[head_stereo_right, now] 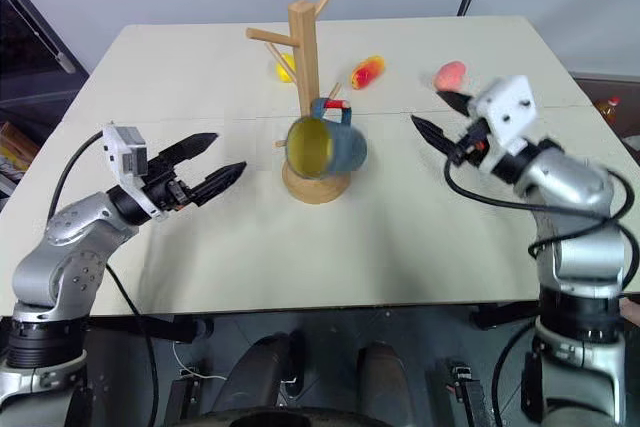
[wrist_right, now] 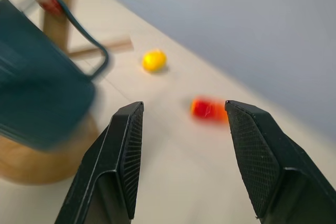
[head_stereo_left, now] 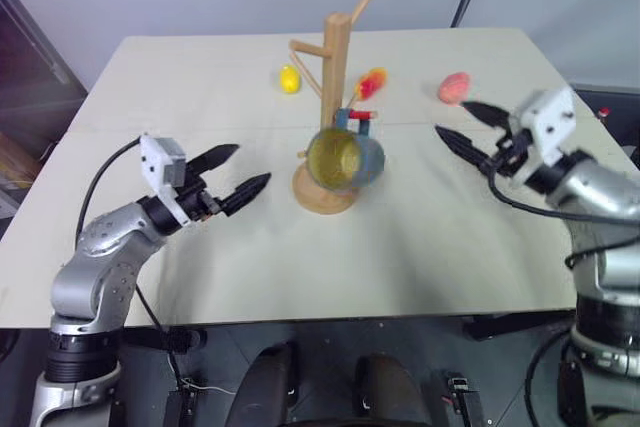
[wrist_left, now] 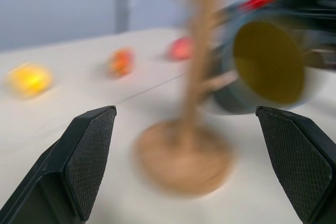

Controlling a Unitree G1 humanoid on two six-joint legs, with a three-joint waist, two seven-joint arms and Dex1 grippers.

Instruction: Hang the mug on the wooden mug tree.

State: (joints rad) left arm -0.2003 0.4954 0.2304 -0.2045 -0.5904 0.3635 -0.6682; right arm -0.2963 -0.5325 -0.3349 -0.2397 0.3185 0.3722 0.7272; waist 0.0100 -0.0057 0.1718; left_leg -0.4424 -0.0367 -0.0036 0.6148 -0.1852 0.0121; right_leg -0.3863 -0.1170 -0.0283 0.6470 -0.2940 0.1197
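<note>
The blue mug (head_stereo_left: 346,158) hangs on the wooden mug tree (head_stereo_left: 333,97): its loop handle is over a low peg with a red tip, and its yellow inside faces the near side. The mug body leans against the post, just above the round disc base. From this, I judge that the main step of the task is done.

The left gripper (head_stereo_left: 232,173) stands to the left of the tree, apart from it, with its two fingers spread and nothing between them. The right gripper (head_stereo_left: 470,125) is to the right of the tree, also apart from the mug, and its fingers are parted and empty.

What is left seems small: only to take both arms away without touching the tree.

On the far part of the table (head_stereo_left: 420,257) lie a yellow fruit (head_stereo_left: 289,79), an orange-red fruit (head_stereo_left: 372,83) and a pink fruit (head_stereo_left: 454,88).
</note>
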